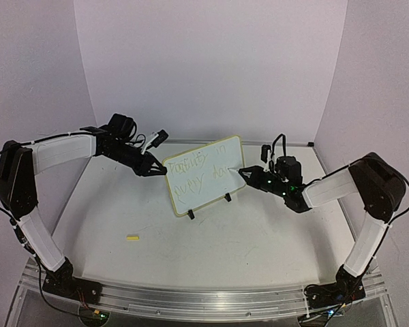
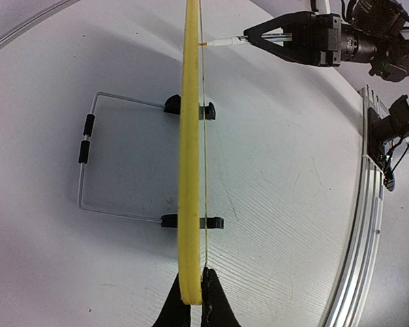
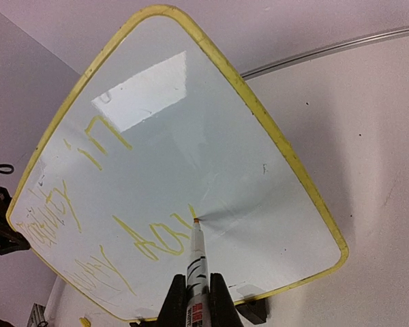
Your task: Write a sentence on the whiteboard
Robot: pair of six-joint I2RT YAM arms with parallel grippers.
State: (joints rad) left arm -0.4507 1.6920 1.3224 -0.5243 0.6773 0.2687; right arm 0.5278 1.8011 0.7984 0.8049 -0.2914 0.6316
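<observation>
L gripper [image 2: 191, 300] clamps whiteboard [image 1: 203, 176] edge; marker [image 3: 196, 259] in R gripper [image 3: 194, 296] seemingly touches it

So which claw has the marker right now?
The right claw: it grips the marker, tip pressed against the whiteboard face. The left claw only pinches the board's edge.

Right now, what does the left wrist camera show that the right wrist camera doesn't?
Only the left wrist view shows the whiteboard edge-on, the wire stand looping behind it, and the left fingers clamping its rim up close. Only the right wrist view shows the board's face, with the sentence in two lines of yellowish handwriting. Both show the right fingers holding the marker, its tip touching the board, and the table.
</observation>
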